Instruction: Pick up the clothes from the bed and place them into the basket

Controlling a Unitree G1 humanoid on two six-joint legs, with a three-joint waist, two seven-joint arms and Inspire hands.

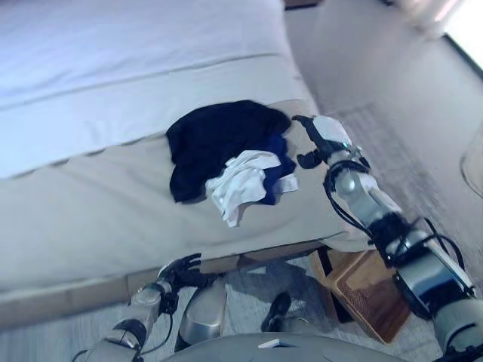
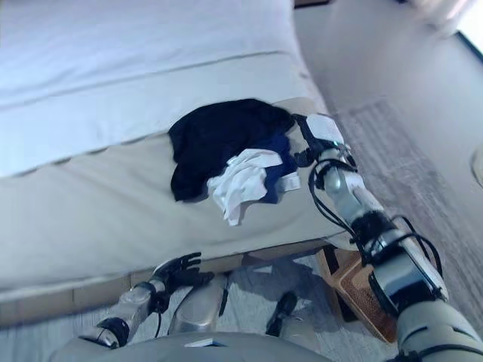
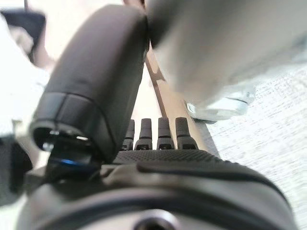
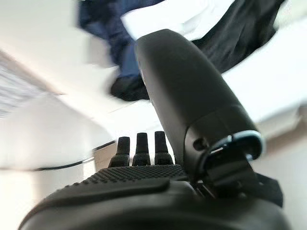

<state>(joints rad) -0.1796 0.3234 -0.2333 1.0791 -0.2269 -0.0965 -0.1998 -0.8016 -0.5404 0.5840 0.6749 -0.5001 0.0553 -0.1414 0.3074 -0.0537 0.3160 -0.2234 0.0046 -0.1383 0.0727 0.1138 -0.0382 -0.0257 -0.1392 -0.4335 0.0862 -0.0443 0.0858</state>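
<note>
A pile of clothes lies near the front right corner of the bed: a black garment, a white garment and a dark blue garment. My right hand is open and hovers just right of the pile, at the bed's edge; its fingers are straight in the right wrist view, with the clothes past them. My left hand is open and empty, low by the bed's front edge. A wooden basket stands on the floor below the bed's right corner.
White bedding covers the far part of the bed. A grey carpet lies to the right of the bed. The bed's wooden base runs along its front edge.
</note>
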